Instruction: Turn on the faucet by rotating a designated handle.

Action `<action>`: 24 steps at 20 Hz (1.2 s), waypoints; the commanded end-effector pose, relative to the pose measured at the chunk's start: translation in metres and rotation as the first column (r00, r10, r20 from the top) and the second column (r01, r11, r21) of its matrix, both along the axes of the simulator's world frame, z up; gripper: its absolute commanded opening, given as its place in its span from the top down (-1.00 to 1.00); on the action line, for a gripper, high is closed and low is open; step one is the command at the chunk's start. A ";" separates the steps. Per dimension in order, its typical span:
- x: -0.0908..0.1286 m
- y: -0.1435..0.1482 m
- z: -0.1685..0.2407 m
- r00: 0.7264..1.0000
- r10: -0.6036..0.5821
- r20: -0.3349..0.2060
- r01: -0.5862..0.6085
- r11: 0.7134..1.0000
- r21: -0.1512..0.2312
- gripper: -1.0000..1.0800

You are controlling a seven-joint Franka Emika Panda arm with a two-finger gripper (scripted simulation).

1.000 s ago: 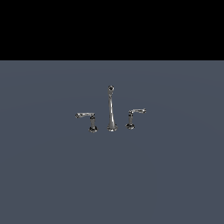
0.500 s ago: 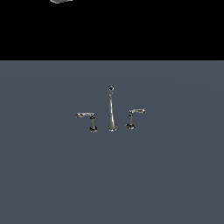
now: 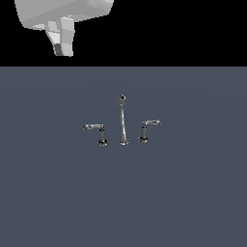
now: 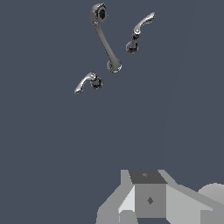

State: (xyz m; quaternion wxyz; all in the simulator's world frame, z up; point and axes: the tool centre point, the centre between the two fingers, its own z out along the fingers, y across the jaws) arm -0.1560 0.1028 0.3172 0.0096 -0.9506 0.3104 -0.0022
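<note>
The white boxy hand (image 3: 62, 46) hangs high above the grey table (image 3: 193, 193), touching nothing; how wide it is open cannot be told. The small shiny chrome faucet (image 3: 123, 120) stands mid-table. Its long, level chrome lever handle (image 3: 95, 128) is on the exterior view's left.

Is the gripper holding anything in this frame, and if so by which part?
Nothing is held. The gripper hangs high at the exterior view's upper left, well clear of the faucet and its designated handle. Whether the jaws are open cannot be told.
</note>
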 end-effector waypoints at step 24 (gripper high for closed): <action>0.105 0.039 -0.128 0.907 -0.422 -0.008 0.422 0.907 -0.001 1.00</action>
